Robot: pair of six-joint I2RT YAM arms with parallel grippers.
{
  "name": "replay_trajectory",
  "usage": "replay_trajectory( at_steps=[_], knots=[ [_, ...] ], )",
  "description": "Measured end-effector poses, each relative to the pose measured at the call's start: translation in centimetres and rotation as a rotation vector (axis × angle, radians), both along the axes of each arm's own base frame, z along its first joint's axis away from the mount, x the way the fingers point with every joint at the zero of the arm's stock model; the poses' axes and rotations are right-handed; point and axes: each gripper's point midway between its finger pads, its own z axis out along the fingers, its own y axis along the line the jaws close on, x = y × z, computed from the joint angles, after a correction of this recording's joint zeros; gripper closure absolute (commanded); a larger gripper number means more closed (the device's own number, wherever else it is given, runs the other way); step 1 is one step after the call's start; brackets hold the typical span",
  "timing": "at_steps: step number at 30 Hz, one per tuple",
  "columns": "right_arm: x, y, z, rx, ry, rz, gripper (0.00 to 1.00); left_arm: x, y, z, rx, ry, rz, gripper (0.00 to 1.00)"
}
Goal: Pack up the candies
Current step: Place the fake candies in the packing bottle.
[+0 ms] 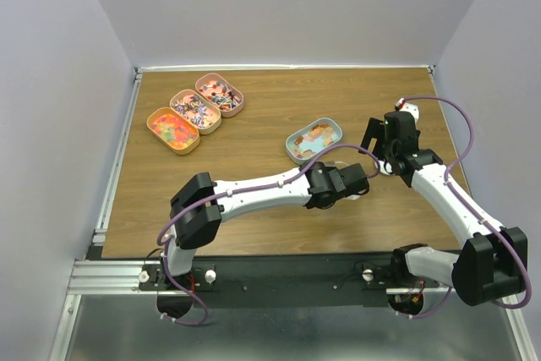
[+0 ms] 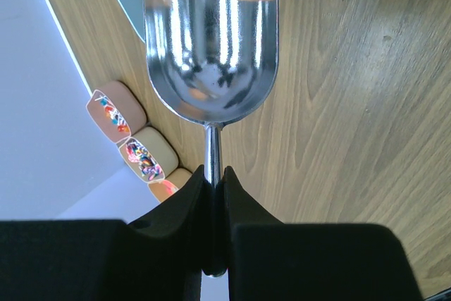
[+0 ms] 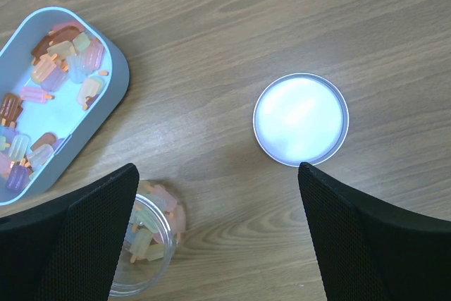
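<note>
Pastel, popsicle-shaped candies (image 3: pixel 53 68) lie in a light-blue oval tin (image 3: pixel 113 82) that sits mid-table (image 1: pixel 314 139). More candies (image 3: pixel 149 218) rest in a small clear jar (image 3: pixel 141 273) right of that tin. My left gripper (image 2: pixel 213 174) is shut on the thin handle of a silver scoop (image 2: pixel 210 40), whose bowl holds candy and hangs over the wood beside the tin. In the overhead view the left gripper (image 1: pixel 353 182) sits just below the tin. My right gripper (image 3: pixel 217 170) stands wide open above bare wood, with the jar at its left finger.
A round white lid (image 3: pixel 301 119) lies flat on the table right of the jar. Three oval tins of mixed candies (image 1: pixel 196 111) stand in a row at the far left. White walls close in the table on three sides.
</note>
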Motion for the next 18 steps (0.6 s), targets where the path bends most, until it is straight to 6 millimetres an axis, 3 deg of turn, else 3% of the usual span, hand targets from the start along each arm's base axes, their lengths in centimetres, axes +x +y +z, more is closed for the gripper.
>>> replay_trajectory(
  at_steps=[18],
  knots=[
    [-0.01,0.01,-0.05,0.0,0.0,0.0,0.0,0.29,0.26,0.1,0.031,-0.044,0.006,1.0]
  ],
)
